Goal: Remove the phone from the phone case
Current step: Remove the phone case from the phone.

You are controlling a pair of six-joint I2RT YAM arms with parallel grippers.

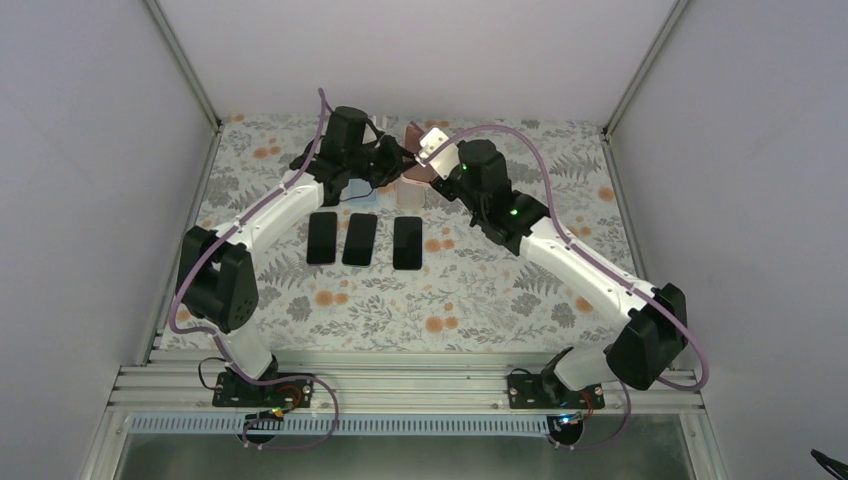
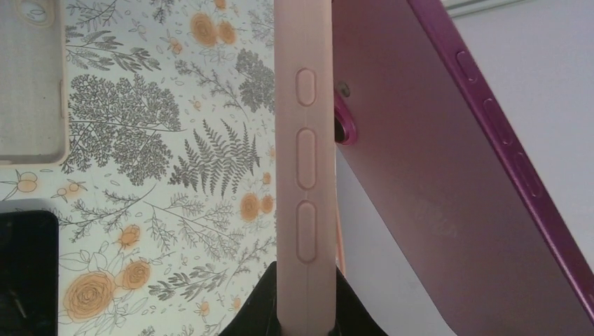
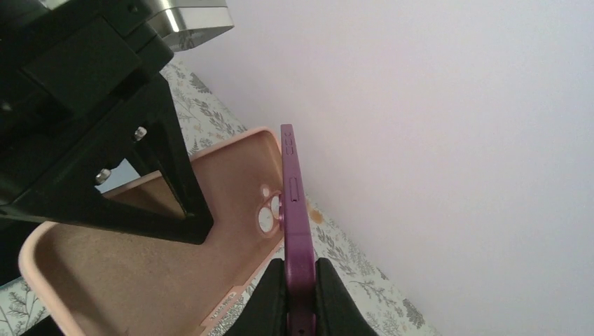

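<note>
Clamping together on the thin edge of the pink phone case [image 2: 306, 175], the left hand [image 2: 306, 304] is holding the shell upright and off the counter [image 1: 480, 290]. The case's side buttons [image 2: 306, 148] are rising straight out beyond its fingertips. Gripping the rim rather than the back is leaving the open face of the case free, so the phone has a way out.

Just to the right of that grip, the purple phone [image 2: 448, 175] is leaning away from the case in a wedge, and the two seem to be meeting only near the camera end. The right hand [image 3: 300, 297] is pinched shut on the phone's narrow edge, with the phone standing up from between its fingers. The hollow of the case is lying open to this hand's left, and its camera cut-out [image 3: 266, 218] is sitting right beside the phone.

With each hand holding one piece, the two are set up for pulling apart. The phone looks nearly free, though whether one corner is seated in the rim is not visible.

Further out, below both hands, three dark phones [image 1: 360, 238] are lying in a row on the counter. A clear case [image 2: 28, 77] is resting off to the left hand's left. Both are well apart from the work.
</note>
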